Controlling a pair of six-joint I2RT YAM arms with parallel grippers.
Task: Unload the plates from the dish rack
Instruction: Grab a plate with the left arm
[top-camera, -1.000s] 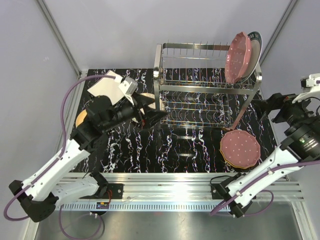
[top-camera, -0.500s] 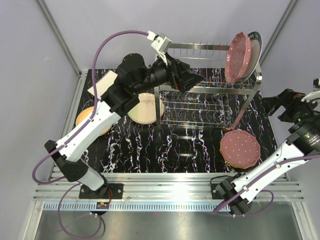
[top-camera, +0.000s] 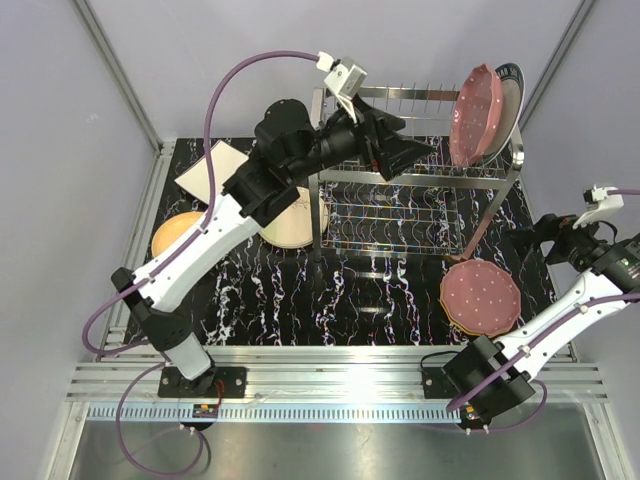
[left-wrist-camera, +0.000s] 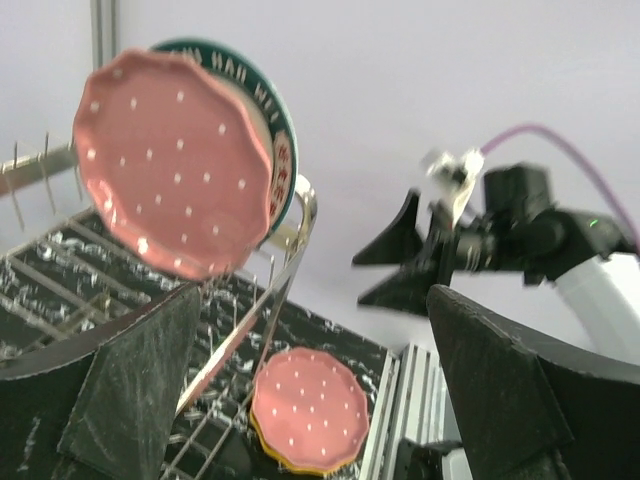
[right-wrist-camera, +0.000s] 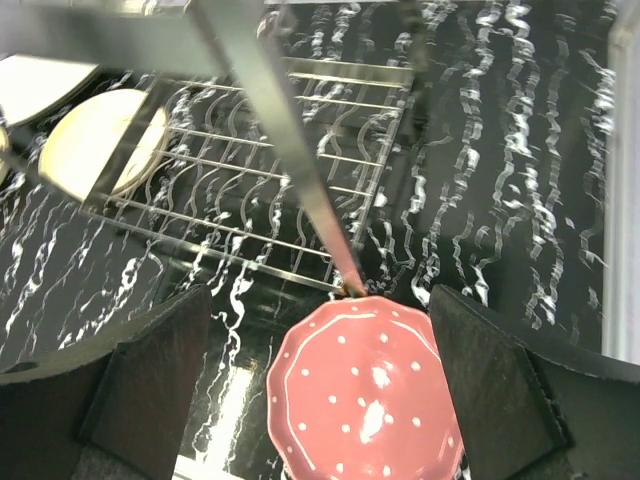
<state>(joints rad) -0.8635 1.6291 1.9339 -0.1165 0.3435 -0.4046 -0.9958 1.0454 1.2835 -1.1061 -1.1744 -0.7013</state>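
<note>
Top external, left arm stretched over dish rack, right arm raised, both jaws parted, empty

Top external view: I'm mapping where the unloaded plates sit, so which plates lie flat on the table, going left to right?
yellow-orange plate → cream plate → pink dotted plate. The white square plate overlaps the yellow-orange one sideways, so I leave it out.
</note>
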